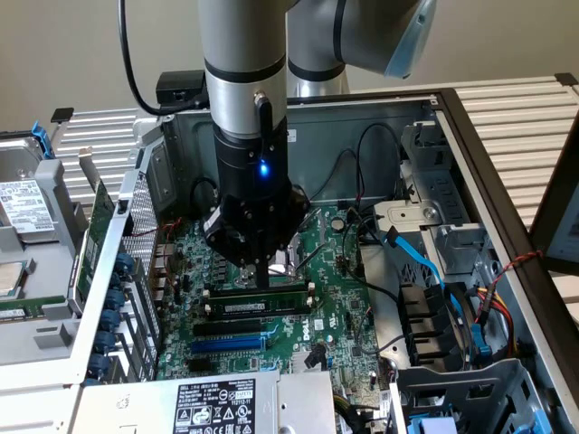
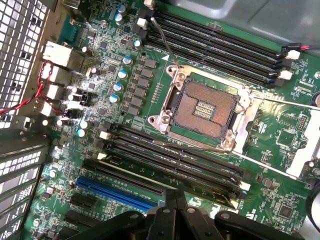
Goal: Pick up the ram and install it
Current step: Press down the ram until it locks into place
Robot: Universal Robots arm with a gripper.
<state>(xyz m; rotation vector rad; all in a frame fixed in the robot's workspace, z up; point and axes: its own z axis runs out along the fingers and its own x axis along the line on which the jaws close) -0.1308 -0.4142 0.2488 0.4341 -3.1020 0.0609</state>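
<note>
Step in hand: seating the ram (image 1: 262, 307) into its slot; it already lies along a black slot of the motherboard (image 1: 344, 312), label strip facing up-front.
Gripper (image 1: 261, 278): fingers drawn together to a narrow tip, pressing down on or just above the top edge of the ram near its middle; I cannot tell if it truly touches.
Where the ram is: in the slot row just in front of the CPU socket (image 2: 202, 107), between the socket and the blue slot (image 1: 228, 344).
What the next move calls for: in my judgement, straight downward pressure, evenly, until the end clips lock.
Things around: empty black slots (image 2: 220, 47) on the far side of the socket, a blue cable (image 1: 425, 267), the power supply label (image 1: 213, 407).
In the way: nothing visible above the ram; the case wall (image 1: 362, 136) is near the arm.
</note>
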